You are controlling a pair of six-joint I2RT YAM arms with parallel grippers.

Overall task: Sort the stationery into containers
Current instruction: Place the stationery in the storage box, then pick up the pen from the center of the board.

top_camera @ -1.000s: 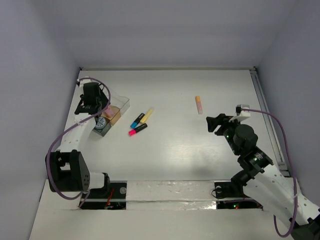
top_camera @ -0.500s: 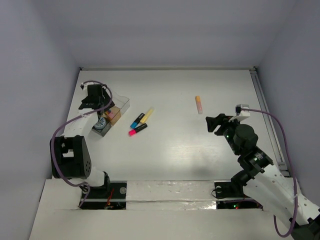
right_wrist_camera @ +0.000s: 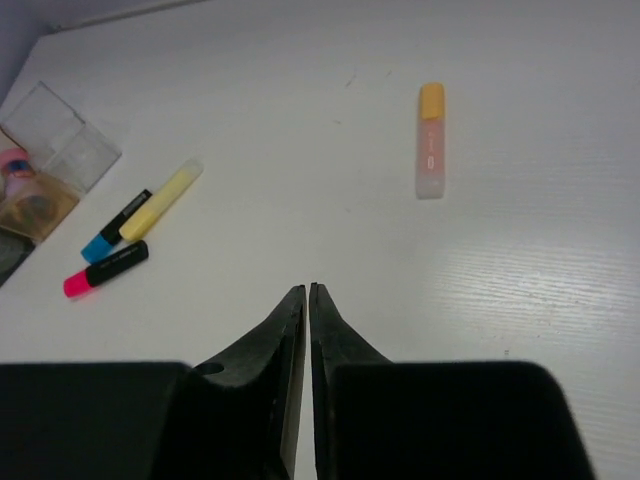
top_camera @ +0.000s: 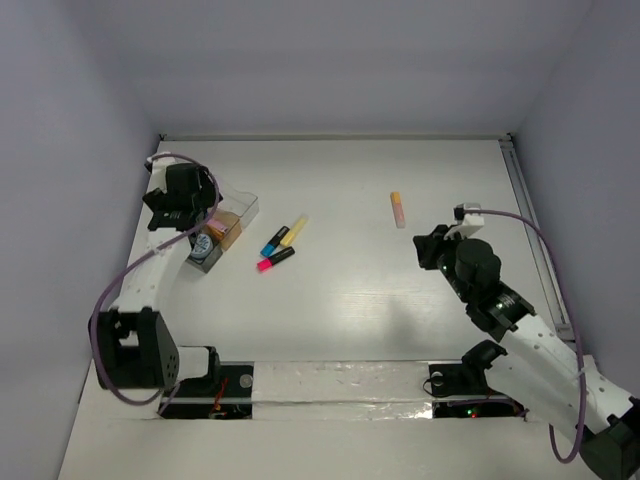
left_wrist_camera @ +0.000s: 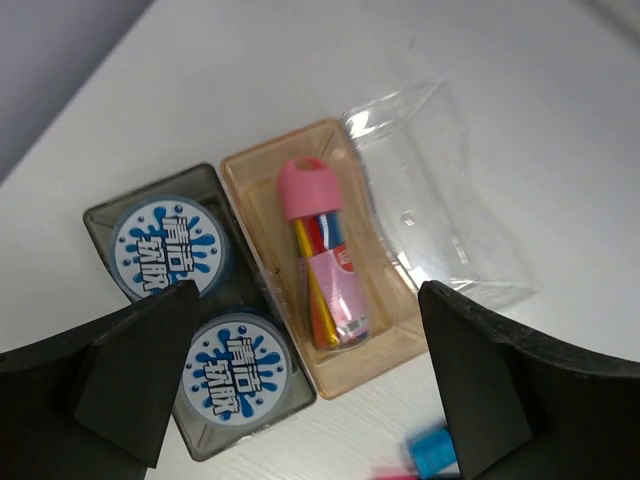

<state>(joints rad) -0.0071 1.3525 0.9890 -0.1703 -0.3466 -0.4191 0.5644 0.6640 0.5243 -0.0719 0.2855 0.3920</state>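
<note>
Placement looks done: left gripper (left_wrist_camera: 307,290) wide, empty over pink stick (left_wrist_camera: 320,260) in tan box (left_wrist_camera: 262,235) by tabletop's left edge; right gripper (right_wrist_camera: 308,290) closed on nothing; next, spread it over orange-pink tube (right_wrist_camera: 430,140).

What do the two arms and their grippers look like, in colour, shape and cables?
Both the left arm and the right arm have white links and black joints, and a purple cable loops alongside each. The left gripper has matte black, broad, wedge-shaped fingers. The right gripper has black fingers that taper to thin tips.
</note>
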